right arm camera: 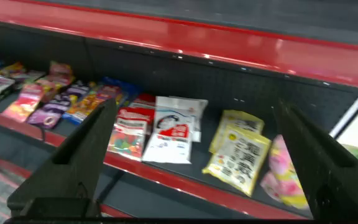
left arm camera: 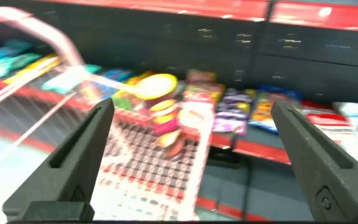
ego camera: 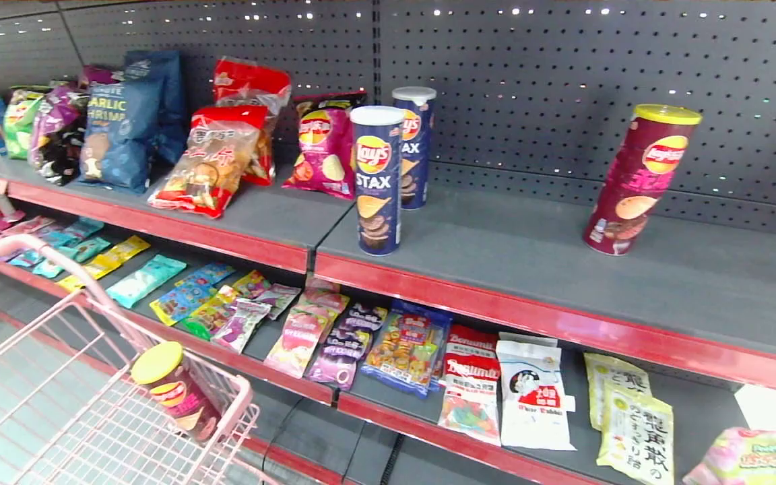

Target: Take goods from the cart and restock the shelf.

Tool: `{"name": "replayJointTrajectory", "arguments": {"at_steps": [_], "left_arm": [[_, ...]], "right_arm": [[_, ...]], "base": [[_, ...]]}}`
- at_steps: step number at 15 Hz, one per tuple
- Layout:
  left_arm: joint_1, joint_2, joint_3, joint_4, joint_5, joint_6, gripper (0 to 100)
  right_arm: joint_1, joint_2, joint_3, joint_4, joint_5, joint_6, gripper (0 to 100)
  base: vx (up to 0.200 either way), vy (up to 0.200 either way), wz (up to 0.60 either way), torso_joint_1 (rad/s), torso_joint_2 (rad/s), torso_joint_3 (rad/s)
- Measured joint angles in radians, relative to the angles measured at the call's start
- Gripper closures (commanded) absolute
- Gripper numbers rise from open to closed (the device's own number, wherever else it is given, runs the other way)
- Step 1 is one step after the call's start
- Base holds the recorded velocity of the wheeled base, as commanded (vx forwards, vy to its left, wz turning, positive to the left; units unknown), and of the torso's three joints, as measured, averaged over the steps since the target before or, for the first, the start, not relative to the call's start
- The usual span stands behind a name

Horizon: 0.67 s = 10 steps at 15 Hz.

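Where the pink wire cart (ego camera: 243, 394) stands in front of the shelving, one maroon chip canister w/ yellow lid (ego camera: 176, 391) is noted inside it, tilted and lodged in the corner nearest the shelves. Same canister (left arm camera: 166, 118) is recorded in the left wrist view, blurred, beyond the left gripper (left arm camera: 192, 104). That gripper's black fingers (left arm camera: 73, 168) are held wide apart w/ nothing between them, and no contact w/ the canister is seen. Right gripper (right arm camera: 196, 104) is likewise found w/ fingers (right arm camera: 73, 165) spread apart and nothing gripped. It is positioned facing the lower shelf (right arm camera: 166, 177), where a white flat packet (right arm camera: 173, 127) and yellow-green packets (right arm camera: 241, 152) are laid side by side.

Upper grey shelf board w/ red front edge (ego camera: 496, 249): two blue chip canisters w/ white lids are stood upright, one (ego camera: 376, 178) nearer the edge, the other (ego camera: 415, 148) just behind it. A second maroon canister w/ yellow lid (ego camera: 640, 178) is set on its base on the same board, well apart to the right, near the perforated back panel (ego camera: 563, 81). Assorted snack bags (ego camera: 213, 162) are propped at the left end of the board.
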Motion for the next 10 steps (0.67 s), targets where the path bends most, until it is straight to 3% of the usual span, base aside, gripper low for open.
{"name": "replayJointTrajectory", "arguments": {"at_steps": [4, 7, 10], "left_arm": [[0.000, 0.000, 0.000, 0.000, 0.000, 0.000, 0], [0.000, 0.000, 0.000, 0.000, 0.000, -0.001, 0], [0.000, 0.000, 0.000, 0.000, 0.000, -0.001, 0]], "right_arm": [[0.000, 0.000, 0.000, 0.000, 0.000, 0.000, 0], [0.000, 0.000, 0.000, 0.000, 0.000, 0.001, 0], [0.000, 0.000, 0.002, 0.001, 0.000, 0.004, 0]], "base": [[0.000, 0.000, 0.60, -0.001, 0.00, -0.002], [0.000, 0.000, 0.00, 0.000, 0.00, 0.000], [0.000, 0.000, 0.00, -0.129, 0.36, 0.225]]}}
